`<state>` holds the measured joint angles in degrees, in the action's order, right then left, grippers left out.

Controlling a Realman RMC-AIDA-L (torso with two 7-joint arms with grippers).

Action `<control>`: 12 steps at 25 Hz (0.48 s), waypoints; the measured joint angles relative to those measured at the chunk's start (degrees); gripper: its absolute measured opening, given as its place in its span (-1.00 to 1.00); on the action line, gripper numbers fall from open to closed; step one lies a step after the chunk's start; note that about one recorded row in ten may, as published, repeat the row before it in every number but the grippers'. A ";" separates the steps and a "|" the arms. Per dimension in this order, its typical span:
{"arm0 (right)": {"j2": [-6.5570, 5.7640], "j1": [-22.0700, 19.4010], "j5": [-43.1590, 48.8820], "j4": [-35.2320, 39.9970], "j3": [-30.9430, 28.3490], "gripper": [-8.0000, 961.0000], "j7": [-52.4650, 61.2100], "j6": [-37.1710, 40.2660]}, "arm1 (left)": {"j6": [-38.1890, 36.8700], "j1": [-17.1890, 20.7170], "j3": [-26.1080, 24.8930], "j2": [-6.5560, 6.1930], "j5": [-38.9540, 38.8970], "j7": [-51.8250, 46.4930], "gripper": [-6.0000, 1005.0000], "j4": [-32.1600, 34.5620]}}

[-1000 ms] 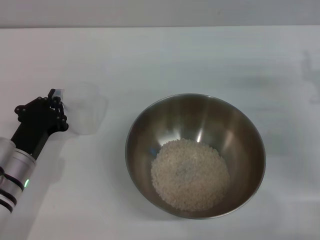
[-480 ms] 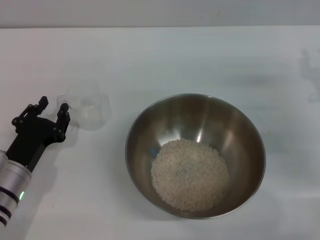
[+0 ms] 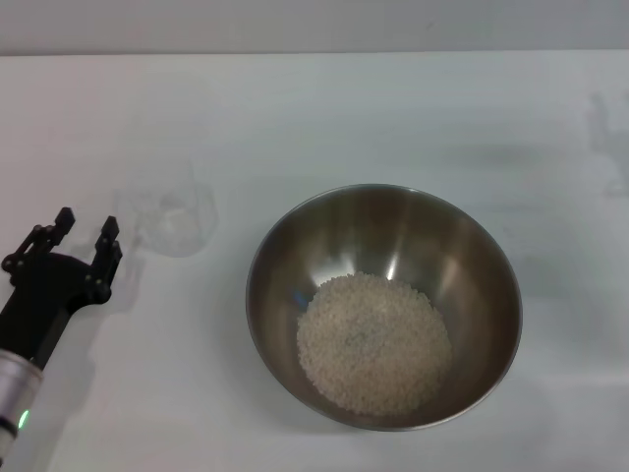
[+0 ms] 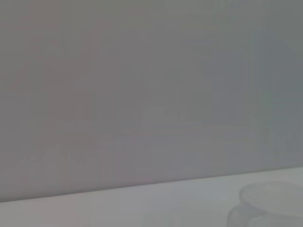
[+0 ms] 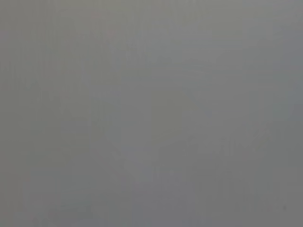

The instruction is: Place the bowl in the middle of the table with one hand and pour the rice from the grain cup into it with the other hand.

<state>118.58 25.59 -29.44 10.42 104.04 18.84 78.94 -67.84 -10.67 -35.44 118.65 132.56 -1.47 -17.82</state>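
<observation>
The steel bowl point(image 3: 295, 236) stands on the white table point(image 3: 314, 108), a little right of the middle, with a heap of pale rice point(image 3: 373, 341) in its bottom. The clear grain cup point(image 3: 175, 218) stands upright and empty on the table left of the bowl; it also shows faintly in the left wrist view point(image 4: 270, 205). My left gripper point(image 3: 86, 227) is open and empty, a short way to the near left of the cup and apart from it. My right gripper is out of view.
The right wrist view shows only plain grey. The left wrist view shows a grey wall above the table edge point(image 4: 118, 189).
My left gripper has let go of the cup's handle, opened, and drawn back toward the near left. The cup stays standing where it was set down.
</observation>
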 joint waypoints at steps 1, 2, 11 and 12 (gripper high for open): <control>-0.01 0.00 -0.02 -0.03 0.00 -0.01 -0.04 -0.15 | -2.54 1.14 0.41 0.00 -0.01 -0.02 0.00 0.00; -0.01 0.00 -0.02 -0.03 0.00 -0.01 -0.04 -0.15 | -4.03 1.71 0.72 0.02 -0.03 -0.02 0.00 0.01; 0.29 1.43 0.32 -0.04 0.23 -0.01 -0.51 -5.99 | -10.24 3.52 2.75 0.08 -0.29 -0.03 0.00 0.81; 0.29 1.43 0.32 -0.04 0.23 -0.01 -0.51 -5.99 | -10.24 3.52 2.75 0.08 -0.29 -0.03 0.00 0.81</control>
<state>118.87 27.02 -29.11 10.38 104.28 18.33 72.95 -78.07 -7.15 -32.69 118.73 132.27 -1.50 -17.01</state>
